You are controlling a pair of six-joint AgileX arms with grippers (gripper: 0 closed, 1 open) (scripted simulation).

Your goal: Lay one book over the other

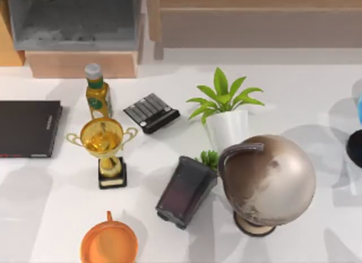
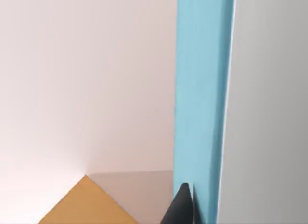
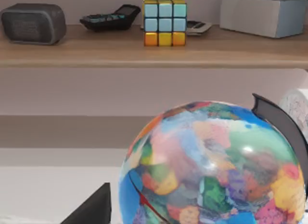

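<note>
A dark pointed bit of the left gripper [image 2: 182,207] sticks up in the left wrist view. It sits right against a tall band of light blue. That band looks like the cover of the blue book [image 2: 202,103], standing up on end beside the claw. I cannot tell if this claw is wide, narrow or holding the book. Past it are a pale wall and an orange-brown corner, low down.

A dark wedge of the right gripper [image 3: 94,207] shows in the right wrist view. I cannot tell if that claw is wide or narrow either. Just beside it is a big colourful globe [image 3: 211,166] (lots of blue, green, pink and orange patches). Behind the globe runs a wooden shelf [image 3: 96,46]. On it sit a grey speaker [image 3: 32,22], a calculator [image 3: 109,18], a puzzle cube [image 3: 165,21] and a white box [image 3: 262,14].

From above, the black book [image 1: 28,129] lies flat at the left side of the white table [image 1: 305,99]. Pale letters run along its right edge and a thin red line runs along its near edge. Near it stand a yellow bottle [image 1: 97,96] and a gold trophy [image 1: 103,139]. A black ribbed device [image 1: 150,112] lies to the right of the bottle. A potted plant [image 1: 225,113] stands in the middle, with a brown globe [image 1: 268,181] in front of it. A dark glossy box [image 1: 185,190] lies tilted just beside that globe. An orange cup [image 1: 109,244] sits at the near edge.
</note>
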